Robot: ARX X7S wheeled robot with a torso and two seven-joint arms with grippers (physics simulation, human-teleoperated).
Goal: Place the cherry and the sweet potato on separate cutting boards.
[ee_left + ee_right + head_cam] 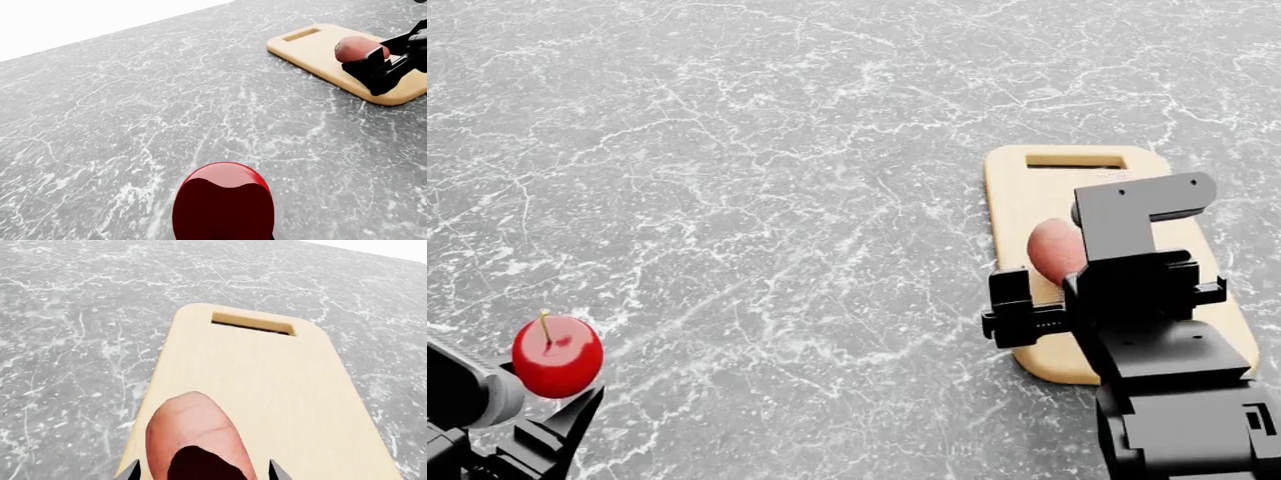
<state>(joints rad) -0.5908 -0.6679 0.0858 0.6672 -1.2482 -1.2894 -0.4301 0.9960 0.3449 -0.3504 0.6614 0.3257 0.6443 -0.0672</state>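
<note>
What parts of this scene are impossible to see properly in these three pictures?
- A second cutting board: none shows in any view; only one pale beige wooden cutting board appears.
- Glossy red cherry: left wrist view's edge cuts off its lower part.
- Left gripper: head view's corner crops it; grip unclear.
- Pinkish oval sweet potato: the black right gripper hides its near end.

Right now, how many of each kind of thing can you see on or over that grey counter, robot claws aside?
Cherry: 1
Sweet potato: 1
Cutting board: 1
Total: 3
</note>
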